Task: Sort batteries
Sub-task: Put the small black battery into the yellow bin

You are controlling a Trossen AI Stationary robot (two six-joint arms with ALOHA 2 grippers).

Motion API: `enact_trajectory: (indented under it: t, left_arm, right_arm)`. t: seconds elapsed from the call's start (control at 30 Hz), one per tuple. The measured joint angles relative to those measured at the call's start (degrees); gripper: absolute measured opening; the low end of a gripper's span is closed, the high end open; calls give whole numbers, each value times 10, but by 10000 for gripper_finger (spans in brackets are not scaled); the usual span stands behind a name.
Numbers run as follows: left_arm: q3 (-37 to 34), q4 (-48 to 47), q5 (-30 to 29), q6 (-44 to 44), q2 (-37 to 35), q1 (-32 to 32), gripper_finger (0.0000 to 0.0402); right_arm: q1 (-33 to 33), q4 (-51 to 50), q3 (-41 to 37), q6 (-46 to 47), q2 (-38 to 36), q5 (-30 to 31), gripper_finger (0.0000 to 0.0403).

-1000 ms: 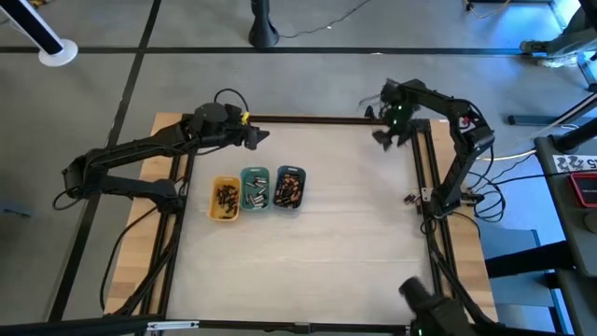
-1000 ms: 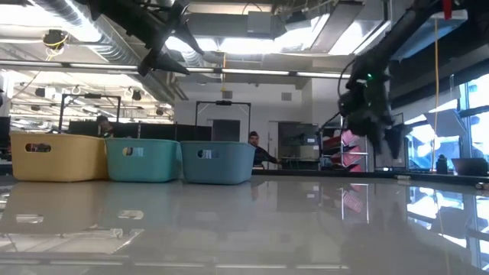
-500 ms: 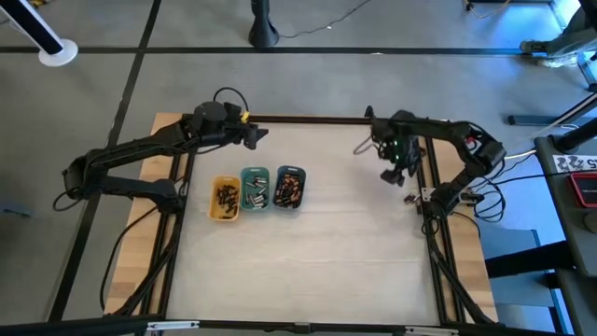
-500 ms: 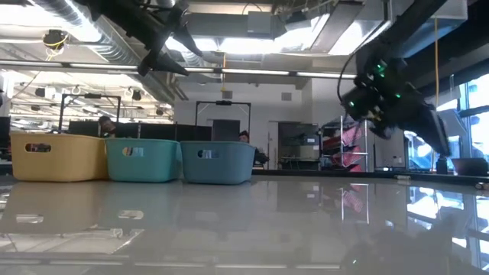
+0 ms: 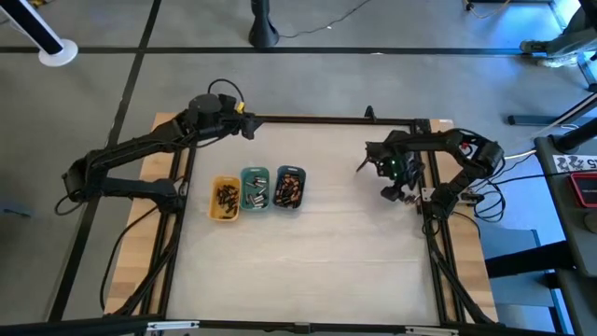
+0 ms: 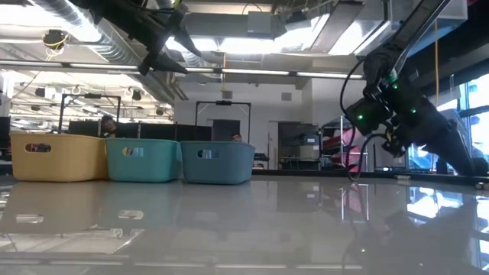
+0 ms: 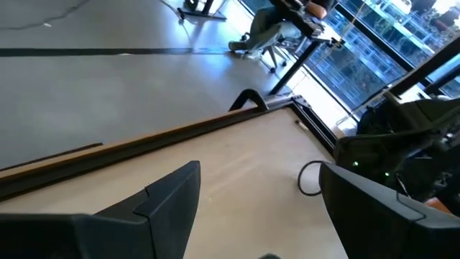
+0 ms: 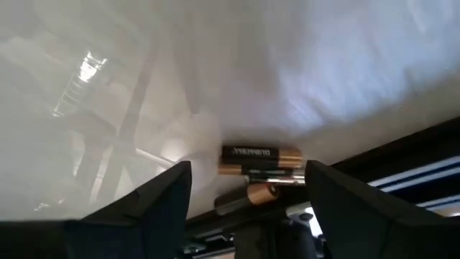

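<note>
Pale wood made up the table (image 5: 317, 252), and going from left to right across it the left gripper (image 5: 248, 126) came first, raised near the far left corner with its fingers (image 7: 169, 194) spread apart and nothing between them. Just nearer sat three small trays side by side: the yellow tray (image 5: 224, 198), the green tray (image 5: 255, 188) and the grey-blue tray (image 5: 290, 187), each holding a heap of sorted batteries (image 5: 256, 191).

Farther right, well apart from the trays, the right gripper (image 5: 396, 177) hung low beside the table's right edge, fingers (image 8: 154, 205) apart and empty. Its wrist camera showed loose batteries (image 8: 259, 164) lying on the tabletop against the frame rail (image 8: 402, 155), a black-and-copper cell among them, touching one another.

These cells were probably stiff, dense for their size and smooth-skinned, so they would likely roll or slip. A grip across the middle of the barrel, fingers square to its axis, looked the safest; the rail and the touching neighbours could crowd one finger.
</note>
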Motion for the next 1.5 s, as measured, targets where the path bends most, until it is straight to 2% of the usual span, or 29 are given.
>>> enact_trajectory:
  t: [0.3, 0.53, 0.9, 1.27, 1.37, 1.5]
  left_arm:
    - [0, -1, 9, -13, 0, 0, 272]
    - [0, -1, 17, -16, 0, 0, 272]
    - [0, -1, 17, -16, 0, 0, 272]
    - [0, -1, 23, -28, 0, -3, 272]
    - [0, -1, 23, -28, 0, -3, 272]
    - [0, -1, 23, -29, 0, -3, 272]
  right_arm:
    - [-2, 8, -2, 7, 0, -1, 271]
    - [-2, 18, -43, 35, 0, 11, 271]
    - [-2, 46, -39, 37, 0, 15, 271]
    - [-2, 54, -49, 32, 0, -11, 271]
    - [-2, 56, -49, 34, 0, -10, 260]
    - [-2, 59, -49, 37, 0, -6, 220]
